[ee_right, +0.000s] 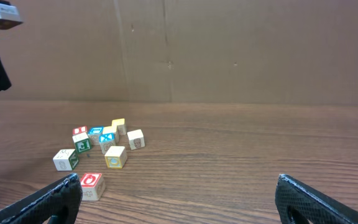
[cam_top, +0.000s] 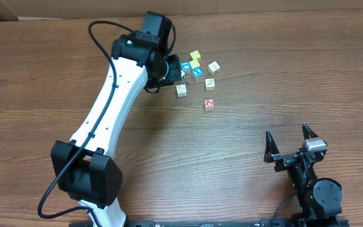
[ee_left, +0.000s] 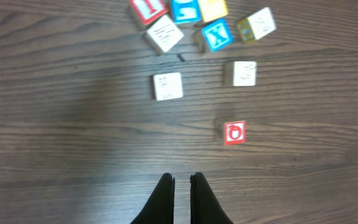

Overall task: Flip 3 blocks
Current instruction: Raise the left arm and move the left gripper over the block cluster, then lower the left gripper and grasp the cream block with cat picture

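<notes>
Three blocks lie apart from the cluster. The red ring block (cam_top: 209,104) (ee_left: 235,132) (ee_right: 91,183) lies nearest the table's middle. One cream block (cam_top: 181,90) (ee_left: 168,86) sits left of it and another cream block (cam_top: 210,83) (ee_left: 240,73) behind it. My left gripper (cam_top: 175,72) (ee_left: 182,178) hovers above the table short of these blocks, shut with nothing between its fingers. Far off at the near right, my right gripper (cam_top: 287,131) (ee_right: 179,199) stands wide open and empty.
Behind the three blocks is a cluster of other cubes: yellow ones (cam_top: 195,55) (ee_left: 213,7), blue-faced ones (cam_top: 198,73) (ee_left: 217,35), a tilted cream one (ee_left: 164,34) and a red-and-white one (ee_left: 146,9). A cardboard wall (ee_right: 229,50) stands behind the table.
</notes>
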`<state>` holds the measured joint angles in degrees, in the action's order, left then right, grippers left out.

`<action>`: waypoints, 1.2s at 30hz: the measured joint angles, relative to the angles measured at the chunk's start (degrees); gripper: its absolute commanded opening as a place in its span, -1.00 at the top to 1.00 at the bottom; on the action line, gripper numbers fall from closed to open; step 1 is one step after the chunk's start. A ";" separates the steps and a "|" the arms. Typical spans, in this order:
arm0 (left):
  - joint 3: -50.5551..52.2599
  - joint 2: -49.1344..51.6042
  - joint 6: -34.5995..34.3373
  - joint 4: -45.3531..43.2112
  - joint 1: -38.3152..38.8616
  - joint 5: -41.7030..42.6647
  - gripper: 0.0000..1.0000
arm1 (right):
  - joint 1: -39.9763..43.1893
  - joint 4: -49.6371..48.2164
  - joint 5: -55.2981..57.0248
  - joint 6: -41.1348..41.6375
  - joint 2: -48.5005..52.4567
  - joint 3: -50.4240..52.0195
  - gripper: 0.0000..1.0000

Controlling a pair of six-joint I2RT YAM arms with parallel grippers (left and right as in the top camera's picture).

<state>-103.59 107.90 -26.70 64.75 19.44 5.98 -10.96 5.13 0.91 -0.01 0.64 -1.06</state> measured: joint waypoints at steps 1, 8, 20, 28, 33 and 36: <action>0.00 0.00 0.00 -0.28 0.33 -0.26 0.91 | 0.00 0.00 0.00 0.00 0.00 0.00 -1.00; -0.02 0.00 -0.74 -2.12 0.83 -1.01 0.70 | 0.00 -0.02 0.00 0.00 0.00 0.00 -1.00; -0.02 0.00 -3.45 -3.06 -0.94 -7.78 -0.79 | 0.00 -0.02 0.00 0.00 -0.02 0.00 -1.00; 0.00 0.02 -4.72 -1.92 -10.40 -10.80 -0.94 | 0.00 0.00 0.00 0.02 -0.02 0.00 -1.00; -0.02 0.02 -4.74 -0.20 -15.82 -11.82 -0.82 | 0.00 -0.04 0.02 -0.02 -0.02 0.00 -1.00; -0.02 0.00 -4.85 0.74 -18.53 -11.23 0.85 | 0.00 -0.02 0.00 0.00 -0.02 0.00 -1.00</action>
<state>-103.61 107.90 -31.55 65.49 0.91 -5.26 -10.96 5.10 0.91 -0.01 0.62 -1.06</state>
